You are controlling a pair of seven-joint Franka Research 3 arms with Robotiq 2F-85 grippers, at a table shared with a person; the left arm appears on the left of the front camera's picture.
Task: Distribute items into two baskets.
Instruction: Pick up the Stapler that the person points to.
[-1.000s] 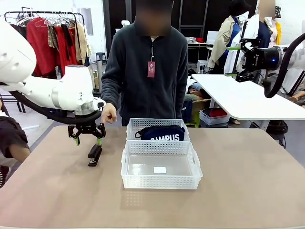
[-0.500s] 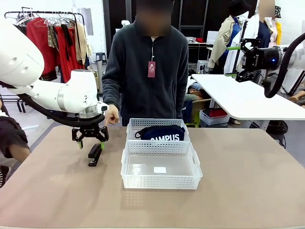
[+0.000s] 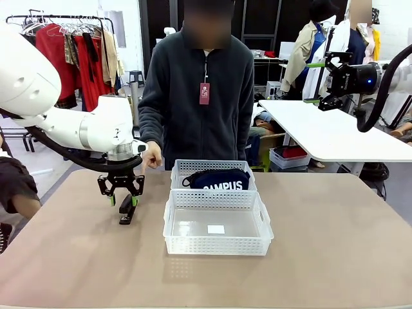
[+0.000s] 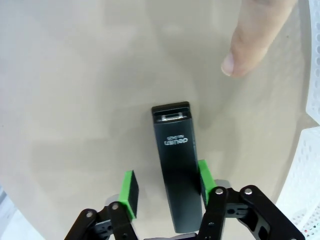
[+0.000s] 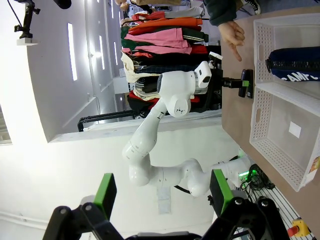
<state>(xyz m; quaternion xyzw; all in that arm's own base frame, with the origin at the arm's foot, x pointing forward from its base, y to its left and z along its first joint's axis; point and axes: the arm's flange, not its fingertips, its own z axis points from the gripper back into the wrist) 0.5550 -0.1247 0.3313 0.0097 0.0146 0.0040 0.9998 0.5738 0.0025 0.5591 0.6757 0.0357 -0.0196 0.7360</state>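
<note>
The black stapler (image 3: 127, 212) lies on the table left of the two baskets. My left gripper (image 3: 122, 200) stands over it, jaws half closed and astride it. In the left wrist view one green pad (image 4: 205, 175) touches the stapler (image 4: 176, 165); the other pad (image 4: 129, 193) stands a gap away. The far basket (image 3: 183, 168) holds the navy CAMPUS pouch (image 3: 219, 179). The near basket (image 3: 217, 243) holds nothing but a white sticker on its bottom. My right gripper (image 3: 314, 82) hangs open, high at the right, its fingers (image 5: 105, 193) wide apart.
A person stands at the far side, one hand (image 3: 150, 156) near my left gripper, a finger (image 4: 250, 45) pointing down beyond the stapler. A basket's wall (image 4: 314, 95) runs well away from the stapler's side. A white table (image 3: 335, 132) stands behind at right.
My left gripper has come down over the stapler and its jaws have narrowed around it. The person's hand has shifted slightly. The right arm has not moved.
</note>
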